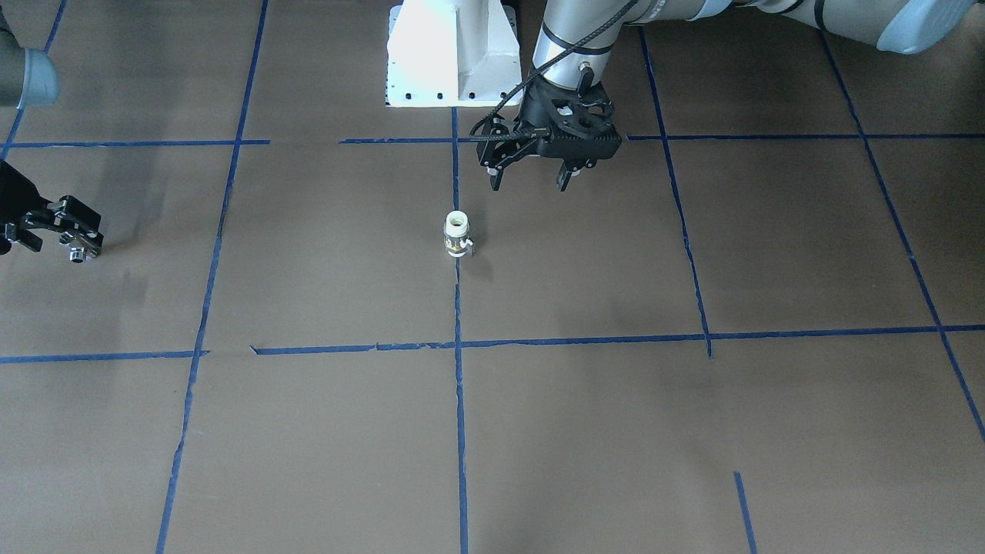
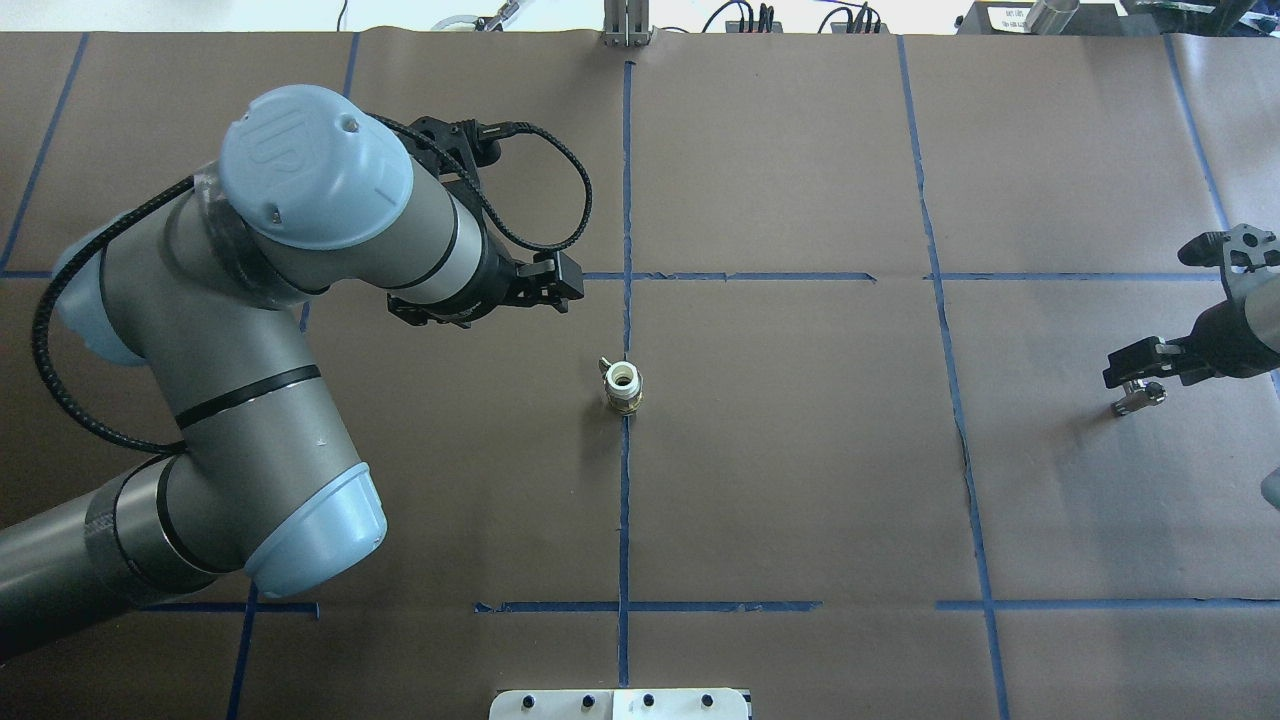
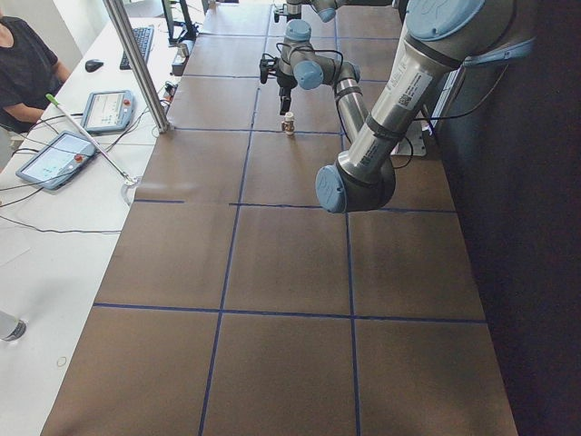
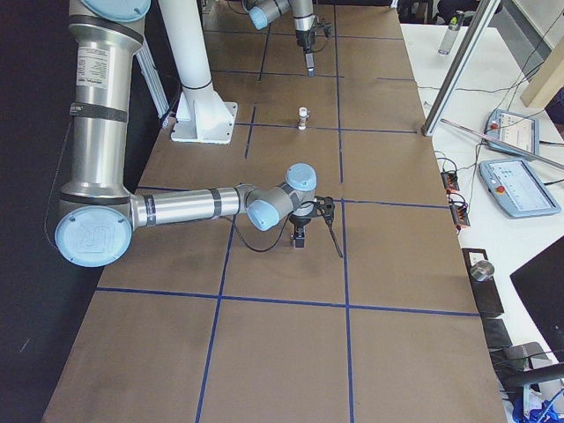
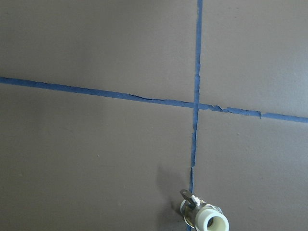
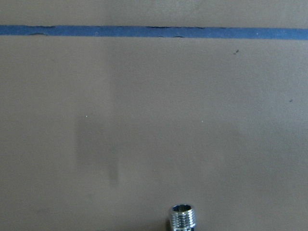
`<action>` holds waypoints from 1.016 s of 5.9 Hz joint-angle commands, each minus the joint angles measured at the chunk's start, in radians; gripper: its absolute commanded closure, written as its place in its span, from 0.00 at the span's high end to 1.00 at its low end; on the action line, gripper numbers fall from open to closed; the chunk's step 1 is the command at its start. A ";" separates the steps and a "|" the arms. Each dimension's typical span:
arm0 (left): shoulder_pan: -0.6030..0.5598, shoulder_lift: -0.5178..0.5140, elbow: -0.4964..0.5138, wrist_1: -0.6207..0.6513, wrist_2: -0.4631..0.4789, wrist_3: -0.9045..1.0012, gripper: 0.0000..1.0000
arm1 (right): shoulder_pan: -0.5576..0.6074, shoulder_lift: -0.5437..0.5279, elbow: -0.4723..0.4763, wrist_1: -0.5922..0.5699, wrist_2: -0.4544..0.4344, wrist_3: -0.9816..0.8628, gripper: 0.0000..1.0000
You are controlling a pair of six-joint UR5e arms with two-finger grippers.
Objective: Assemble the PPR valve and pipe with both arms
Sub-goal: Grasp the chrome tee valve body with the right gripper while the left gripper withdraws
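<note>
The PPR valve (image 1: 458,235) stands upright on the brown table on a blue tape line, white end up; it also shows in the overhead view (image 2: 622,385) and at the bottom of the left wrist view (image 5: 204,219). My left gripper (image 1: 529,185) is open and empty, hovering a little to the robot's side of the valve. My right gripper (image 1: 65,246) is far off at the table's right end, open just above the chrome pipe (image 1: 77,254), held low over the table. The pipe's threaded end shows in the right wrist view (image 6: 184,219) and the overhead view (image 2: 1138,398).
The white pedestal (image 1: 450,54) stands at the robot's base. Blue tape lines (image 2: 625,200) grid the table. A metal post (image 3: 136,64), tablets and an operator (image 3: 23,64) are beyond the table's far edge.
</note>
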 commanded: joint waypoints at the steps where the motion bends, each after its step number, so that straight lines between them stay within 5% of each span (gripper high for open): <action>1: -0.001 0.005 -0.001 0.000 0.000 -0.001 1.00 | -0.017 -0.005 -0.002 -0.001 -0.017 0.000 0.98; 3: -0.001 0.005 -0.001 0.000 0.000 -0.003 1.00 | -0.019 -0.028 -0.004 -0.001 -0.016 -0.003 0.79; 4: -0.001 0.005 -0.001 0.000 0.000 -0.004 1.00 | -0.019 -0.028 0.000 -0.001 -0.014 -0.001 0.29; 5: -0.001 0.005 -0.001 0.000 0.000 -0.004 1.00 | -0.017 -0.028 0.001 -0.001 -0.014 -0.001 0.08; 6: -0.001 0.007 -0.001 0.000 0.000 -0.006 1.00 | -0.014 -0.030 0.003 0.001 -0.014 -0.005 0.00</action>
